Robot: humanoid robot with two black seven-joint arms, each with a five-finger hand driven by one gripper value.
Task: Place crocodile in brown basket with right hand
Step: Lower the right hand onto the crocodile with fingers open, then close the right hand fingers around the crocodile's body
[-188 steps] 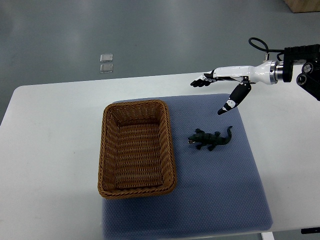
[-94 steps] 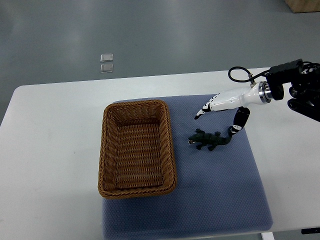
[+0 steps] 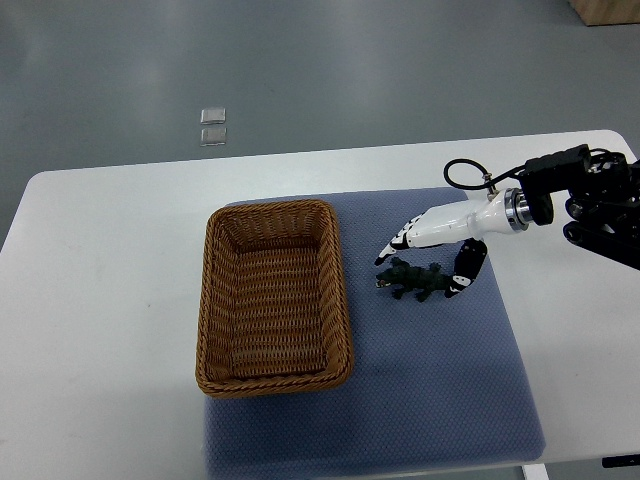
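Crocodile [image 3: 412, 280]: dark green toy, lying flat on the mat right of centre frame, head towards the basket, tail towards the right. It is outside the basket, near its right wall but apart from it.
Floor [image 3: 300, 60]: grey, fills the upper part of the frame.
Worktop [image 3: 100, 300]: white, rounded corners, spans the lower two thirds of the frame.
Mat [image 3: 430, 380]: blue-grey textured cloth on the worktop, centre to lower right; it carries the basket and the crocodile.
Basket [image 3: 340, 300]: brown wicker, rectangular, upright on the left part of the mat, nothing inside.
Right arm [image 3: 590, 195]: black, enters from the right edge at mid height.
Right hand [image 3: 435, 228]: white with dark tips, open and holding nothing. Its fingers [image 3: 388, 252] reach out just above the crocodile's head; the thumb points down at the tail end. Contact with the toy cannot be confirmed.
Cable [image 3: 462, 172]: black loop at the wrist.
Tiles [image 3: 212, 125]: two small clear squares on the floor, upper left.
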